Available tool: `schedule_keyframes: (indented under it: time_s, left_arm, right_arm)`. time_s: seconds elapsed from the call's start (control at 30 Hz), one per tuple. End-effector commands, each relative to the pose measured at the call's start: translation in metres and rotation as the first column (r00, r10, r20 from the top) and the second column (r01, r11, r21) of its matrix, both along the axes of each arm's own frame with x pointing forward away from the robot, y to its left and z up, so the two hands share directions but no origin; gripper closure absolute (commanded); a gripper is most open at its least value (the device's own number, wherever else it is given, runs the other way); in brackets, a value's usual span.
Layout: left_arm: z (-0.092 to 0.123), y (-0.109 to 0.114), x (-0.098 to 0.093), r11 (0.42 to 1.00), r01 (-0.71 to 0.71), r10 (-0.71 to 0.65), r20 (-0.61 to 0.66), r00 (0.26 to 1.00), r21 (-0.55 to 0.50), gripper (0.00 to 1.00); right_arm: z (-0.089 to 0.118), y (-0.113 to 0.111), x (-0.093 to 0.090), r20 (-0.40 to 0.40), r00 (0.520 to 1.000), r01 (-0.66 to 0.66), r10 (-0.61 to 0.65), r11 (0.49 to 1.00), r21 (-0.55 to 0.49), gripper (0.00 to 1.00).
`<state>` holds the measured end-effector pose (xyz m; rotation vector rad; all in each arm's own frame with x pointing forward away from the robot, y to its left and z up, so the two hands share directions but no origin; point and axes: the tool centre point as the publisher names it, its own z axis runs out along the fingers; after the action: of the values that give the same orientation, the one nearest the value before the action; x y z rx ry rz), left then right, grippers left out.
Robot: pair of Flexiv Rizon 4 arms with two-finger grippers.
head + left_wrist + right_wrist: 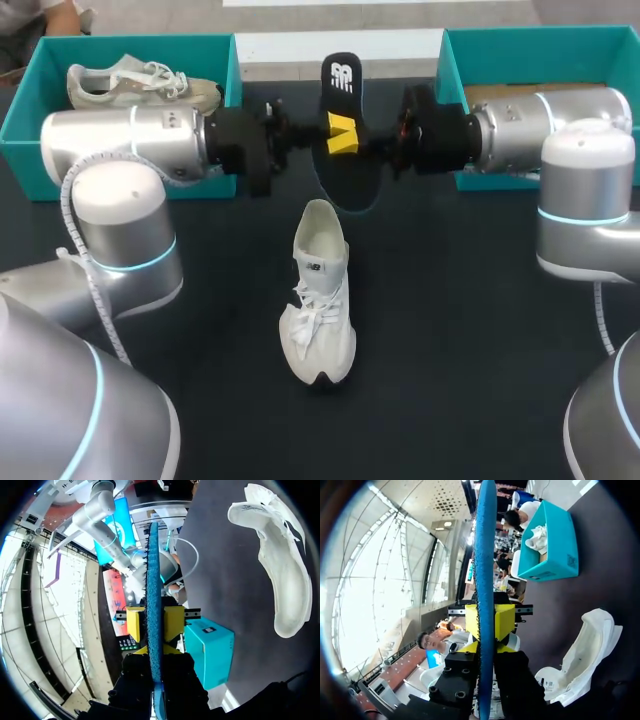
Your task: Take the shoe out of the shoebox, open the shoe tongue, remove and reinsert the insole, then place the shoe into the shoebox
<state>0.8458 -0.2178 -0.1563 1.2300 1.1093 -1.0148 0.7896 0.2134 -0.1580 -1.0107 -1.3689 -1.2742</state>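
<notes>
Two open teal cardboard shoeboxes: upper-left shoebox [22,160], upper-right shoebox [452,100]; two lace-up sneakers: white sneaker [320,300] mid-frame, beige sneaker [140,85] upper left; one black foam insole [342,75]; two yellow-tipped grippers: left gripper [154,622], right gripper [489,622]

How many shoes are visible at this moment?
2. One white shoe lies mid-table; a second shoe lies in the left shoebox. The right arm hides part of the right shoebox, so it may hold more.
</notes>
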Motion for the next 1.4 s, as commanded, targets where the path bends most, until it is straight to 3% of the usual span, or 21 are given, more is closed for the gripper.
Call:
schedule_keyframes:
  time_s: [0.03,0.1,0.37,0.43,0.57,0.77,0.87,0.93,1.03,1.4]
  left_arm:
    - [-0.002,0.004,-0.001,1.0,-0.002,0.002,-0.002,1.0,-0.002,1.0]
    - [-0.003,0.005,-0.001,1.0,-0.001,0.001,-0.006,1.0,-0.001,1.0]
    - [-0.003,0.005,-0.005,1.0,0.023,-0.024,-0.049,0.999,-0.008,1.0]
    - [0.003,0.01,-0.005,1.0,0.004,-0.005,-0.081,0.997,-0.011,0.0]
    - [0.019,0.026,-0.005,1.0,-0.019,0.02,-0.176,0.984,0.009,0.0]
    - [0.022,0.062,-0.006,0.997,-0.04,0.064,-0.487,0.871,0.058,0.0]
    - [0.02,0.077,-0.007,0.997,-0.06,0.081,-0.613,0.786,0.055,0.0]
    - [0.016,0.084,-0.011,0.997,-0.068,0.08,-0.675,0.734,0.045,0.0]
    - [0.016,0.084,-0.011,0.997,-0.068,0.08,-0.675,0.734,0.045,0.0]
    - [0.016,0.084,-0.011,0.997,-0.068,0.08,-0.675,0.734,0.045,0.0]
  right_arm:
    - [-0.001,0.0,0.002,-0.002,1.0,-0.005,0.005,1.0,-0.001,0.92]
    - [-0.002,-0.001,0.002,-0.003,1.0,-0.005,0.005,1.0,-0.001,1.0]
    - [-0.002,0.001,0.004,0.011,1.0,-0.004,0.004,1.0,0.013,1.0]
    - [-0.003,0.003,0.004,0.013,1.0,-0.01,0.01,1.0,0.009,1.0]
    - [-0.004,0.004,0.008,0.073,0.997,-0.033,0.035,0.999,-0.028,1.0]
    - [-0.005,-0.001,0.014,0.242,0.97,0.003,0.013,0.998,-0.066,1.0]
    - [-0.006,-0.002,0.016,0.351,0.936,0.029,-0.004,0.997,-0.065,1.0]
    - [-0.006,0.0,0.015,0.457,0.889,0.042,-0.019,0.998,-0.04,1.0]
    - [-0.004,0.002,0.014,0.551,0.833,0.043,-0.037,0.999,0.002,1.0]
    - [-0.004,0.002,0.014,0.551,0.833,0.043,-0.037,0.999,0.002,1.0]
